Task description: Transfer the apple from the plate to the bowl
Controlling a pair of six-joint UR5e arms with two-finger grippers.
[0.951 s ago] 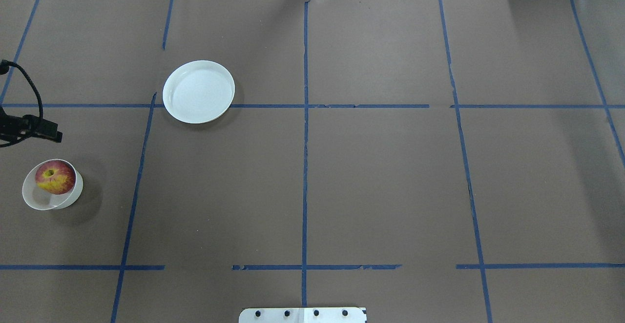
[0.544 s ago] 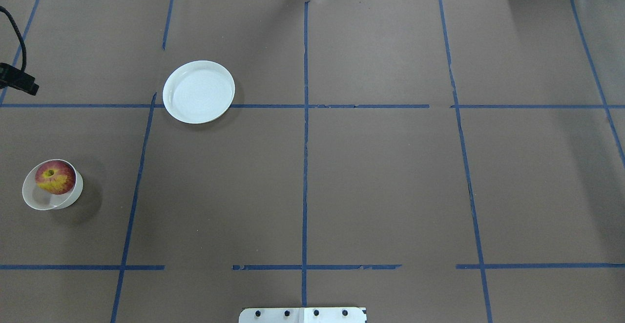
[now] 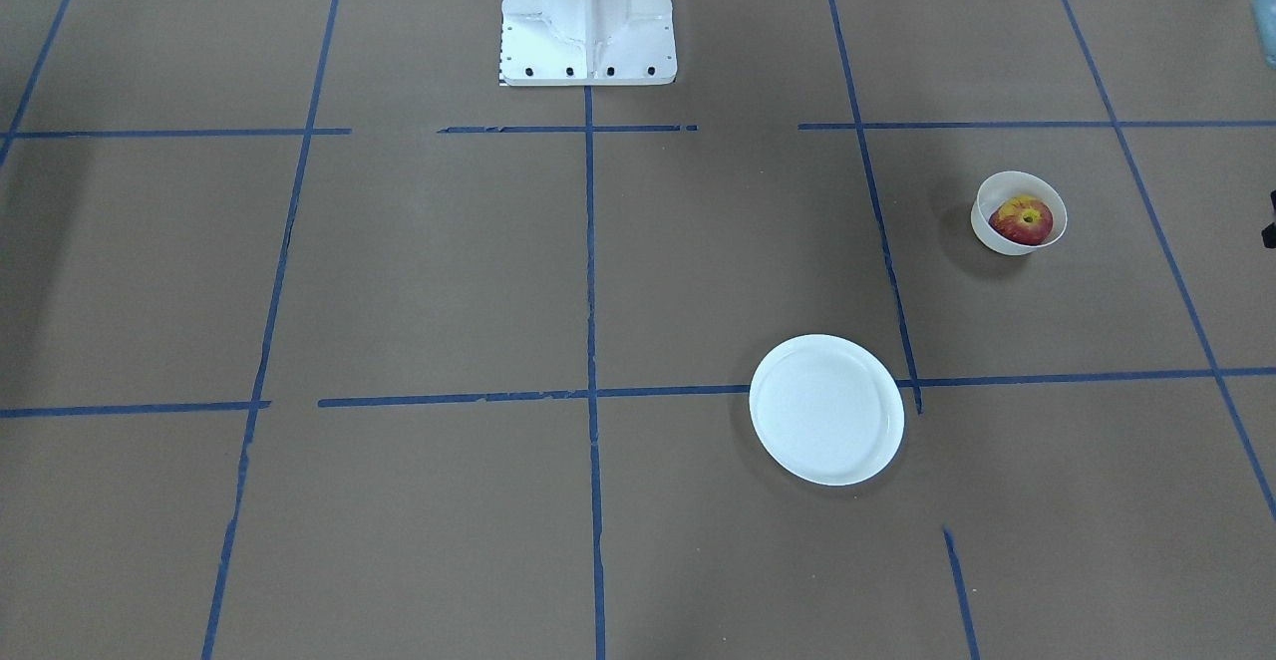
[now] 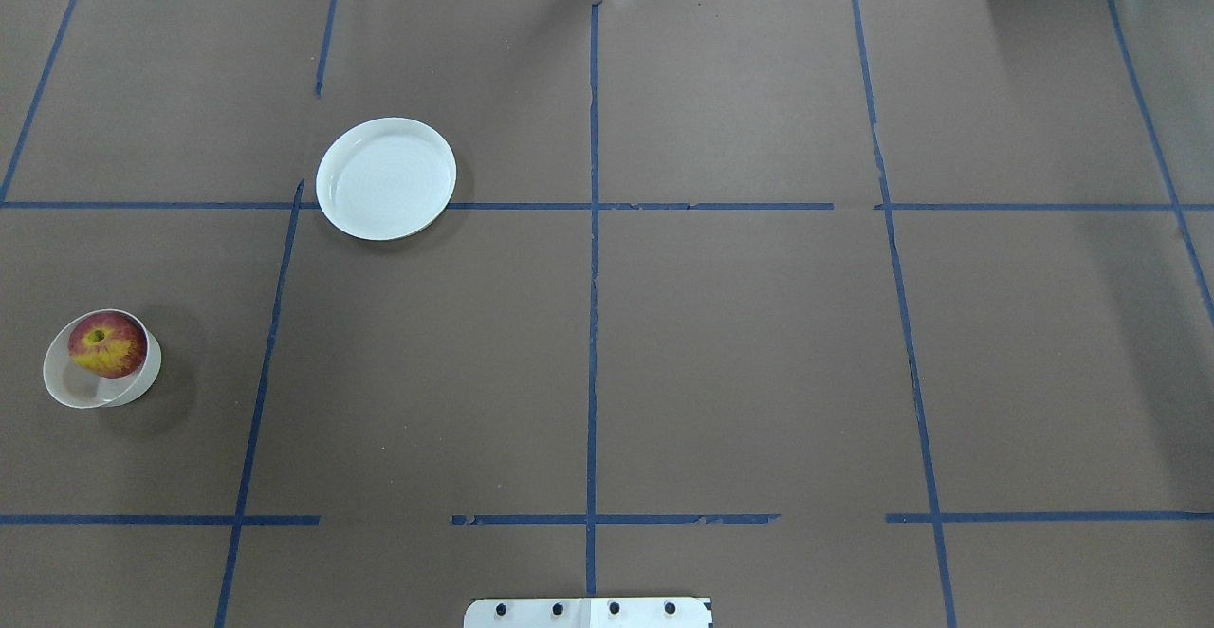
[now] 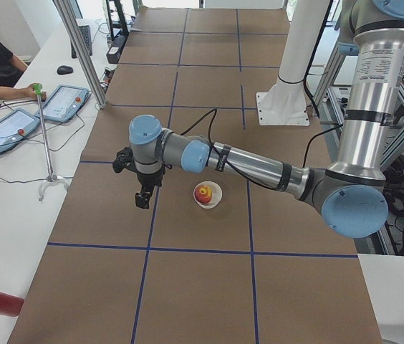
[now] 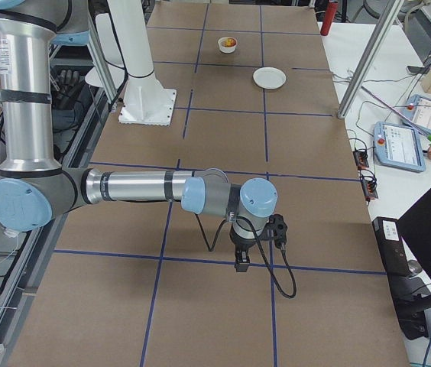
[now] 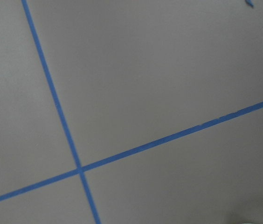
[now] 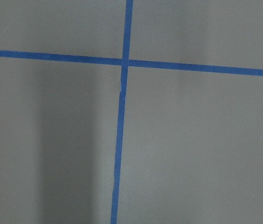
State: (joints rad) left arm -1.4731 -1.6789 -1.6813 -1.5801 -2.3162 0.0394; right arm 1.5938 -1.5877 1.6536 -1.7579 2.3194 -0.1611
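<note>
The red apple (image 4: 106,345) with its yellow patch lies in the small off-white bowl (image 4: 83,393) at the table's left side; the apple (image 3: 1022,220) and bowl (image 3: 997,243) also show in the front view. The white plate (image 4: 386,178) is empty, farther back and to the right of the bowl. My left gripper (image 5: 143,199) hangs above the table beside the bowl (image 5: 213,203), apart from it, seen only in the left side view; it is open. My right gripper (image 6: 242,261) hangs far from both dishes; it is open.
The brown table cover carries a grid of blue tape lines (image 4: 592,277). The robot's white base (image 3: 588,12) stands at the near middle edge. Operators' tablets (image 5: 62,102) and a stand lie on the side bench. Both wrist views show only bare cover and tape.
The black end of my left arm, at the overhead view's left edge near the bowl, moved toward the far side and then left that view. Apple, bowl and plate stayed put.
</note>
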